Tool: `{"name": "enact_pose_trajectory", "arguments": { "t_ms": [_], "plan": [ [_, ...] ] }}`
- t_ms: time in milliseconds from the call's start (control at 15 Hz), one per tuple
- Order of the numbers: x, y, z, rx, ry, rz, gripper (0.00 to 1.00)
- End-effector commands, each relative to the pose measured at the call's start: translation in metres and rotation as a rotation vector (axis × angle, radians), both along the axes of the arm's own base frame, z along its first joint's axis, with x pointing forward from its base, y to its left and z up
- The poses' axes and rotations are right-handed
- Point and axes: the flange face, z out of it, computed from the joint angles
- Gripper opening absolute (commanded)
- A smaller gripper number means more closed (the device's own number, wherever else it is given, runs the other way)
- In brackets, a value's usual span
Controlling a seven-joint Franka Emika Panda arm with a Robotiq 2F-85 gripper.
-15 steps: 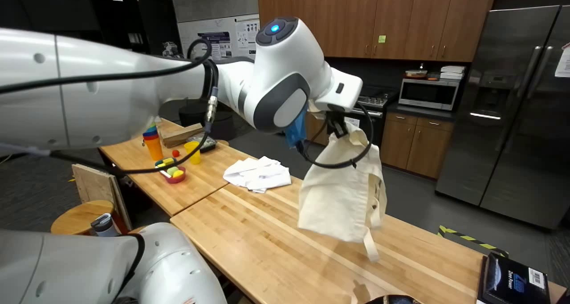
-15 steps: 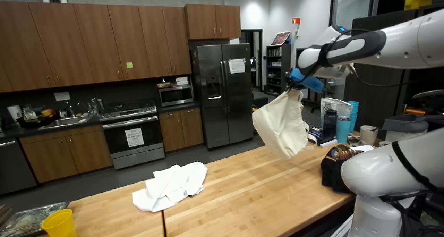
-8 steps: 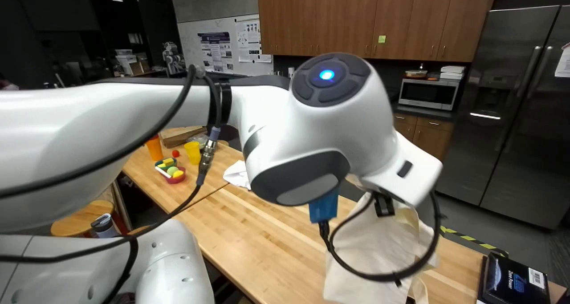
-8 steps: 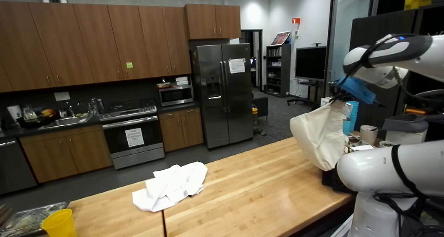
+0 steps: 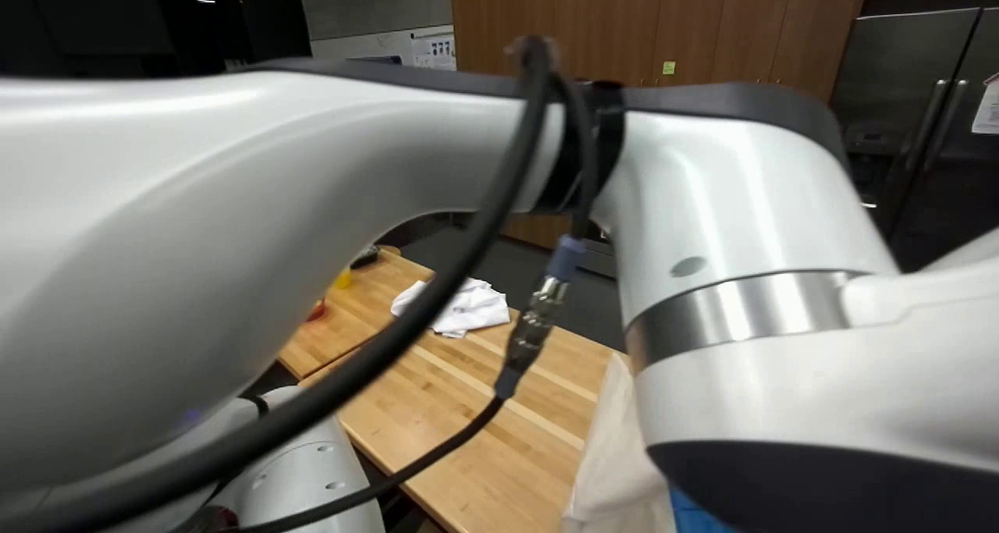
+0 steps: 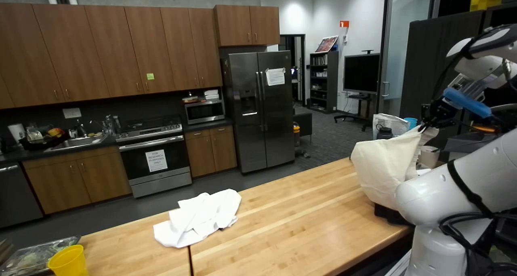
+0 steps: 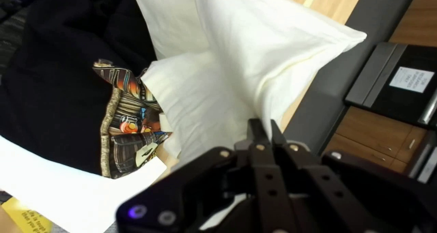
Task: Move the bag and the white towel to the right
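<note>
Wrist view shows the bag toward twelve o'clock, pinched in the narrow grip of the end effector; in an exterior view it hangs between three and four o'clock, by the end of the counter; best, I judge, to lower it slowly and release once it slumps; at its nine o'clock, seen from the wrist, lies printed black cloth; the arm's lower link and a dark bottle may crowd it; the white towel lies at seven o'clock, presumably next.
</note>
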Motion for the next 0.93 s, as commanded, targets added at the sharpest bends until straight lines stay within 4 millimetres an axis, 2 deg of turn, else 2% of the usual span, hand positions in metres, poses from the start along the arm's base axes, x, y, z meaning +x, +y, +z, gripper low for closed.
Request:
{"name": "enact_pose_trajectory", "arguments": {
  "t_ms": [0,267,467,600,867],
  "plan": [
    [0.052,-0.027,-0.007,0.071,0.156,0.095,0.01],
    [0.118,-0.021,-0.029,0.111,0.318,0.221,0.01],
    [0.152,-0.008,-0.047,0.134,0.443,0.332,0.01],
    [0.163,0.006,-0.06,0.149,0.524,0.412,0.01],
    [0.172,0.042,-0.084,0.175,0.664,0.591,0.01]
  ]
}}
